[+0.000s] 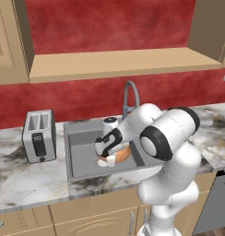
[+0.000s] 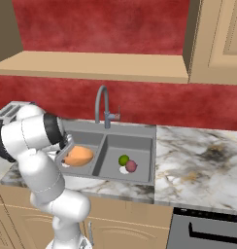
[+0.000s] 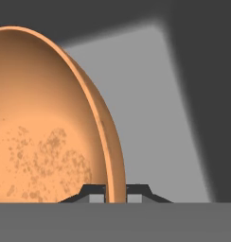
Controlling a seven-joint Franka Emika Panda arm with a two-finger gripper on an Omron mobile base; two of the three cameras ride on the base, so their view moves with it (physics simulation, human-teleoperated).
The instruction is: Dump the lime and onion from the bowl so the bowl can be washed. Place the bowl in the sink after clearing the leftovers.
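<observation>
We see a grey double-basin sink (image 2: 140,133) with matte, flat walls set into a marbled white tabletop (image 2: 198,160) veined with brown and grey. A curved grey faucet (image 2: 102,104) arches over the divider between the basins. In the right base view, the right basin holds the lime (image 2: 123,160), a small round bright green fruit, touching the onion (image 2: 131,166), a dark purple-red ball of about the same size; both lie on the basin floor near a pale round drain.

The bowl (image 3: 46,123) is shallow, round and orange-tan, with a smooth glossy outside and a speckled, mottled inner face. It is empty and tipped up on edge over the left basin, as the right base view (image 2: 79,155) and left base view (image 1: 121,153) also show.

The gripper (image 3: 116,193) is clamped narrowly on the bowl's thin rim: in the hand view one dark fingertip sits inside the wall and the other outside, the rim passing between them.

A boxy silver toaster (image 1: 39,136) with two slots and a dark front panel stands on the tabletop left of the sink. We can read no writing or brand anywhere.
</observation>
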